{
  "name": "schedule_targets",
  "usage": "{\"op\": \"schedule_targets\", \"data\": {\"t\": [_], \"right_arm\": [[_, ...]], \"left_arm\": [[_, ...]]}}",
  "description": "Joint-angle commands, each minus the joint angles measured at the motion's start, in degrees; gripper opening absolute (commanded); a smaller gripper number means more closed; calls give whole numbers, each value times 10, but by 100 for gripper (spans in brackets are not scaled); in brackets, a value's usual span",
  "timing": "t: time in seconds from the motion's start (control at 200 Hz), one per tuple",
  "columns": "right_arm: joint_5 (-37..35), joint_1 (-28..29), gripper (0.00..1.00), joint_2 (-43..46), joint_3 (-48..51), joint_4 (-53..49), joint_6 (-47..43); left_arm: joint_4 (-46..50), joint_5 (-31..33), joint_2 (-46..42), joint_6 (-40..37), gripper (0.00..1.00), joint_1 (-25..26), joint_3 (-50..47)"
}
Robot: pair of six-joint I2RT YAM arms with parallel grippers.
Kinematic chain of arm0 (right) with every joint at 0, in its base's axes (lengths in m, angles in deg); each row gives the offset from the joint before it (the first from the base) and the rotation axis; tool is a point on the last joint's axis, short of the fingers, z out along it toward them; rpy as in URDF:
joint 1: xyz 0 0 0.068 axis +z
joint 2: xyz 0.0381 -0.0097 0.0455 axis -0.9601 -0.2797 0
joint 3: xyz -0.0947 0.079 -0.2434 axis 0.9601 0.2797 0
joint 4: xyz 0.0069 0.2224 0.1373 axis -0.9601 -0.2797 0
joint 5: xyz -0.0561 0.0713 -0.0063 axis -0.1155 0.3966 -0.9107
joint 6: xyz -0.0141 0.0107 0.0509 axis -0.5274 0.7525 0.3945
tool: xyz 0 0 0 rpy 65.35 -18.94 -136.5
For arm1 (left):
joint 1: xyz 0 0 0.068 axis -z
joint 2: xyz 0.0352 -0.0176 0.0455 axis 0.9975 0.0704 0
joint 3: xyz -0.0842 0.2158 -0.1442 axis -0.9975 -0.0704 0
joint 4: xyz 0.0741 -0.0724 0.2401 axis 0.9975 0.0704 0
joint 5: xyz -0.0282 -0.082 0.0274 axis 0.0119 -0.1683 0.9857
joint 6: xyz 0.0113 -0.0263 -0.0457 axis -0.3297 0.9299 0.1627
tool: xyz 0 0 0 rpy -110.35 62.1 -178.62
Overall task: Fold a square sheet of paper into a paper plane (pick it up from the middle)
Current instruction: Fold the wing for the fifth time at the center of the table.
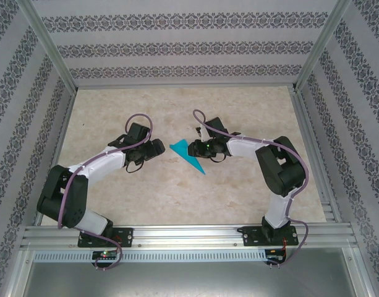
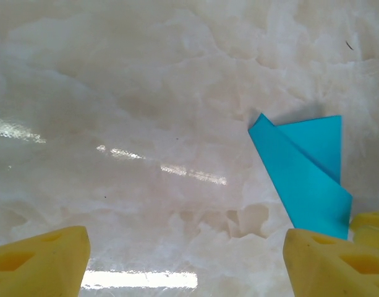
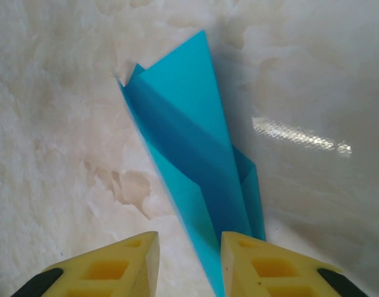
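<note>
Paper plane (image 1: 188, 154) plain cyan-blue, table (image 1: 146, 192) cream marble, wall (image 1: 177, 49) at 12 o'clock — grey floral stripes, fingers (image 3: 115, 266) yellow

Inventory by count. Paper plane (image 1: 188, 154), cyan-blue, folded: one. Robot arms (image 1: 96, 164): two. Grippers: two, namely left gripper (image 1: 157, 148) and right gripper (image 1: 200, 148). Yellow fingers (image 2: 47, 257): two per gripper, four in total. Purple cables (image 1: 70, 189): two, one per arm. Table (image 1: 177, 198): one. Patterned walls (image 1: 177, 43): three.
</note>
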Motion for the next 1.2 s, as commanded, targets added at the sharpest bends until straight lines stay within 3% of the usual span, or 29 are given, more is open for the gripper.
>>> {"op": "schedule_targets", "data": {"t": [0.0, 0.3, 0.649, 1.194], "right_arm": [[23, 7, 31, -9, -15, -4, -13], [27, 16, 30, -17, -24, -16, -27], [-61, 15, 36, 15, -27, -35, -29], [-6, 24, 35, 11, -20, -30, -32]], "left_arm": [[3, 12, -15, 0, 85, -13, -8], [-2, 3, -15, -9, 92, -24, -15], [-1, 1, -12, -18, 96, -25, -14], [-1, -13, 0, -24, 99, -26, -10]]}}
